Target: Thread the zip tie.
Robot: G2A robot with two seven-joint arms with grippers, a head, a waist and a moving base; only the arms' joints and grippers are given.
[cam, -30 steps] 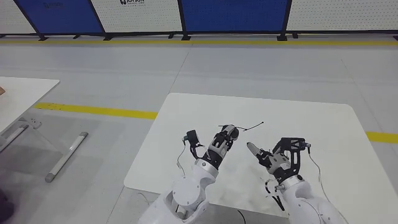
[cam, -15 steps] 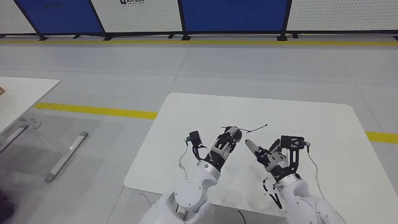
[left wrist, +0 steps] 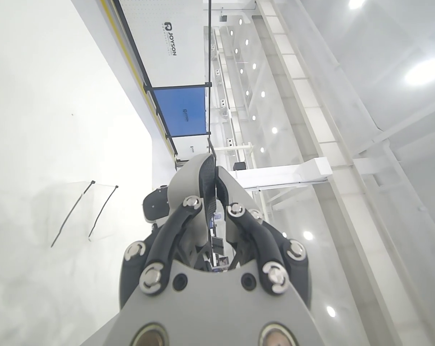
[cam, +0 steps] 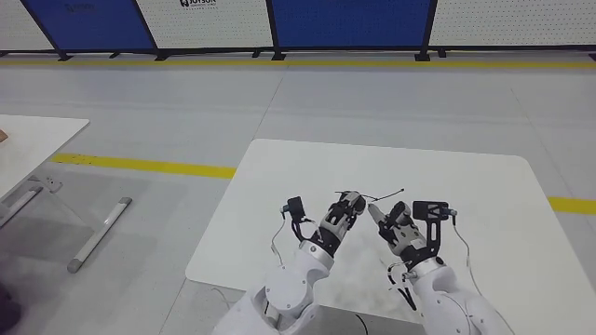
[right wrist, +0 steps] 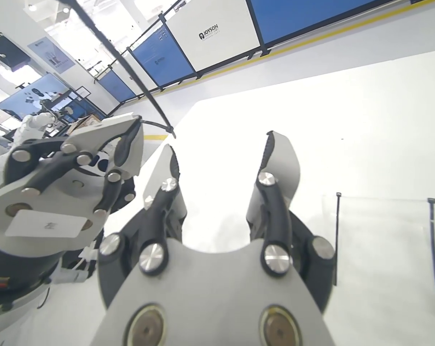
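Note:
My left gripper (cam: pixel 352 199) (left wrist: pixel 215 171) is shut on one end of a thin black zip tie (cam: pixel 382 193) (left wrist: pixel 210 55), held above the white table (cam: pixel 466 177). The tie sticks out sideways toward my right gripper (cam: pixel 386 212) (right wrist: pixel 221 149), which stands open just beside it with nothing between its fingers. In the right wrist view the tie (right wrist: pixel 112 52) runs from the left gripper (right wrist: pixel 134 133) past the right gripper's near fingertip (right wrist: pixel 168 156), its head end free in the air.
Two spare black zip ties (left wrist: pixel 73 214) (right wrist: pixel 338 232) lie on a clear sheet (right wrist: pixel 383 217) on the table near the right arm. The table's far half is bare white surface. A second table (cam: pixel 28 144) stands off to the left.
My right gripper has moved left, closing the gap to the held tie. The left gripper has shifted slightly right with the tie in it.

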